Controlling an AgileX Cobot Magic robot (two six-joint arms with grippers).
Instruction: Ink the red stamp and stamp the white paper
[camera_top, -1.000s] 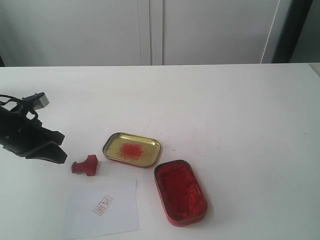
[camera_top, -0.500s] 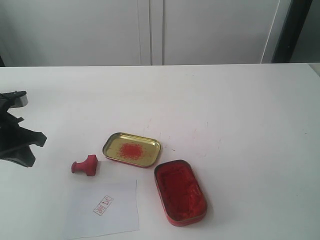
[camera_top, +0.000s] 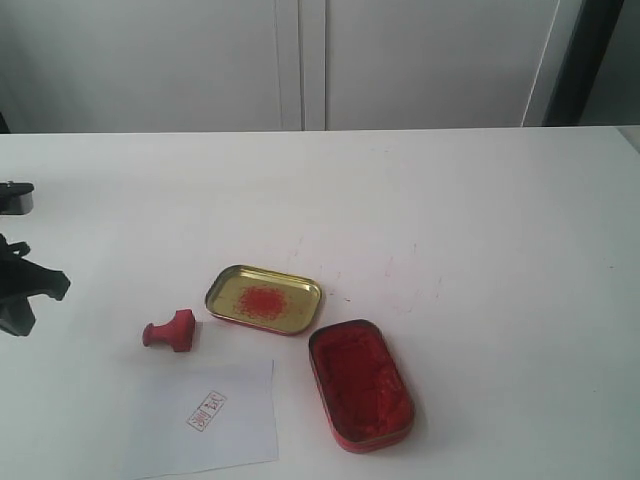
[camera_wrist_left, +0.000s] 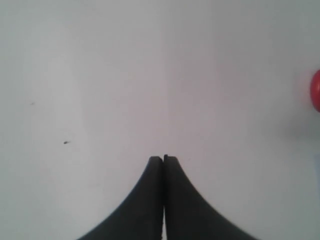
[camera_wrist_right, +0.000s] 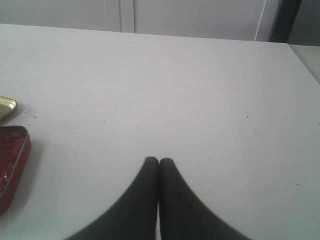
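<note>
The white table (camera_top: 450, 200) is carrying everything, and the left arm (camera_top: 22, 295) is showing only at the exterior view's left edge, well apart from the objects. In the left wrist view the left gripper (camera_wrist_left: 163, 159) is hanging over bare tabletop with its two black fingers pressing together, gripping nothing and touching nothing. The right gripper (camera_wrist_right: 159, 161) is doing the same in its own wrist view: fingers clenched tip to tip, empty, over bare table.

The white paper (camera_top: 205, 418) is lying flat at the near edge, bearing a small red imprint (camera_top: 206, 410). The open red ink tin (camera_top: 360, 385) is sitting to the paper's right, with the gold lid (camera_top: 264, 299) lying just beyond it, a red smudge showing inside. The red stamp (camera_top: 170, 331) is lying tipped on its side between the lid and the paper's far edge, free of both grippers.
</note>
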